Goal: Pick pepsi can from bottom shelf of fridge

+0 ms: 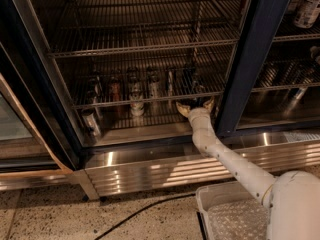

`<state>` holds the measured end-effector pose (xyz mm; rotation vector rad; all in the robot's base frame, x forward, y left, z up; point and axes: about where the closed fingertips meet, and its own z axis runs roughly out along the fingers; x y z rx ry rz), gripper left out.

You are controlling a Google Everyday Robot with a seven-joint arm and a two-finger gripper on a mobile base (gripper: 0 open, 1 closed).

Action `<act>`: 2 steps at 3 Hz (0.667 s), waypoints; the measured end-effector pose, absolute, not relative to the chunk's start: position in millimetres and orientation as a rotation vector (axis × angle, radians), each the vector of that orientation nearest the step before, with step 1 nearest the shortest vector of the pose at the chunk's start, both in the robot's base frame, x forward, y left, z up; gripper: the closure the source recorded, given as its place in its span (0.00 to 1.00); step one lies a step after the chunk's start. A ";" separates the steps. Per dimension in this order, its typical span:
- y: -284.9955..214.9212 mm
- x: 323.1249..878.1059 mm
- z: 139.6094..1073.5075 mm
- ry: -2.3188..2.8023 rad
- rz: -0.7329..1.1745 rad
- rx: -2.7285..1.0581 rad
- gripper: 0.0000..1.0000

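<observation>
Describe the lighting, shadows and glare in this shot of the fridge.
Camera view: fridge interior dim, cans in shadow; bright glare streaks on the steel base panel; the pale end effector, at the front right of the bottom shelf, stands out against the dark.

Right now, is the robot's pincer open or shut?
Open. The pincer, low inside the fridge beside its navy door post, has both fingers spread wide apart.
</observation>
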<state>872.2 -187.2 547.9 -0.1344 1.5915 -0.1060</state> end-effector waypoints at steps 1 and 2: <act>-210.7 881.8 548.7 1.588 -0.138 -0.102 0.07; -198.3 909.3 561.8 1.562 -0.114 -0.095 0.07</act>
